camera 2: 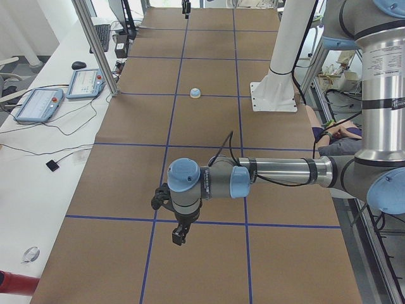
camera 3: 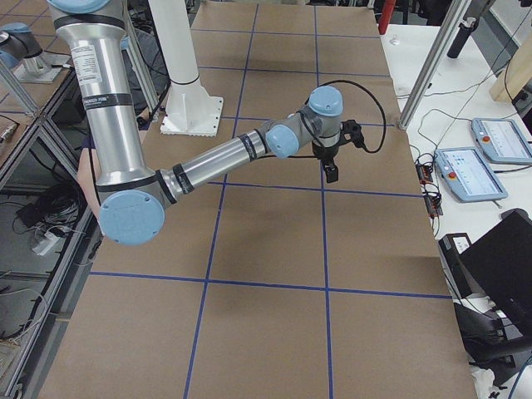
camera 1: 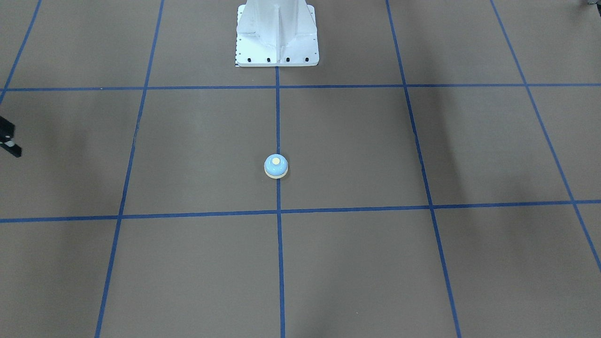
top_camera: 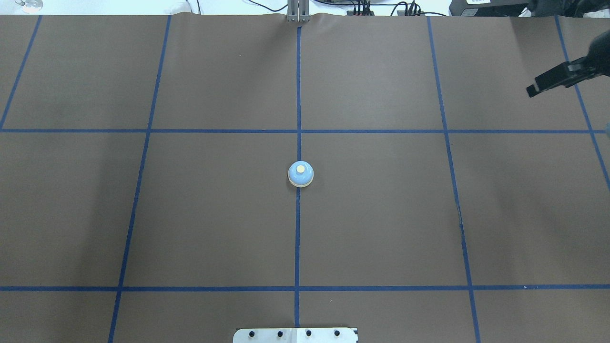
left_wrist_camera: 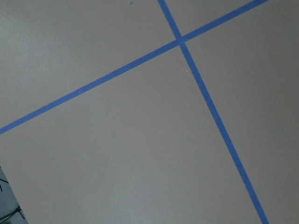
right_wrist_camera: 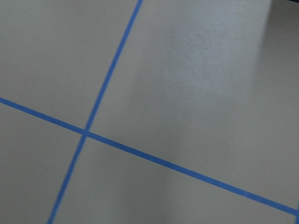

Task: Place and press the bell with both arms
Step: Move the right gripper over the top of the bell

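Observation:
The light-blue bell (camera 1: 276, 165) with its cream button stands upright on the blue centre line in the middle of the brown table; it also shows in the overhead view (top_camera: 300, 174) and, small, in the exterior left view (camera 2: 196, 93). Nothing touches it. My right gripper (top_camera: 533, 90) hangs far off at the table's right edge, its black fingers wide open, empty; it also shows in the exterior right view (camera 3: 331, 173). My left gripper (camera 2: 179, 237) shows only in the exterior left view, far from the bell, and I cannot tell if it is open or shut.
The white pedestal (camera 1: 277, 35) stands behind the bell on the robot's side. Blue tape lines (top_camera: 298, 238) grid the table. Screens and cables (camera 2: 50, 101) lie on the white bench beyond the table's far edge. Both wrist views show mostly table and tape.

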### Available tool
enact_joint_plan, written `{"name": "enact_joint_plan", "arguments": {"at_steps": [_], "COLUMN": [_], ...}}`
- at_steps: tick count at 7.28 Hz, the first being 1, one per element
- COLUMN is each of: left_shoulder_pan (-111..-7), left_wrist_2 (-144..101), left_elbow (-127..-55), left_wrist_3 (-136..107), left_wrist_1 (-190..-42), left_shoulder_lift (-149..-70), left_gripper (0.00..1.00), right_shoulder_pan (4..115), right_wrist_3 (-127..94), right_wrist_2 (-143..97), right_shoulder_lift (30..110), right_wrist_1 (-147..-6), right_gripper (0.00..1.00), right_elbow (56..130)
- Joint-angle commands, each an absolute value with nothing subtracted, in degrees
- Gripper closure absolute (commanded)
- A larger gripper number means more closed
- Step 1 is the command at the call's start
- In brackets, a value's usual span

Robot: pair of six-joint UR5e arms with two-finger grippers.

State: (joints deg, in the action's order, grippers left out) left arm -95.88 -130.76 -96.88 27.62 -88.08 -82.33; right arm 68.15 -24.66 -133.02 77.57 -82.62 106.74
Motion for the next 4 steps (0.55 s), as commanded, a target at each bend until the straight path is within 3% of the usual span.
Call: {"name": "enact_joint_plan", "arguments": {"at_steps": [1, 4], "left_shoulder_pan": [-98.26, -97.65], "left_wrist_2": [-134.65, -134.56], "left_elbow": [-98.34, -99.23], "left_wrist_3": [23.60, 16.70], "left_wrist_1": [-88.07, -88.68], "left_shoulder_lift": [-80.42, -80.60], "left_gripper": [0.00, 0.00], "right_shoulder_pan": [57.71, 44.16], "right_wrist_3": [-39.84, -56.20], "right_wrist_2": [-128.26, -119.57], "right_shoulder_lift": [71.13, 63.57], "right_wrist_1": [-82.62, -83.40], "right_gripper": [0.01, 0.00], "right_elbow": [106.79, 106.00]}}
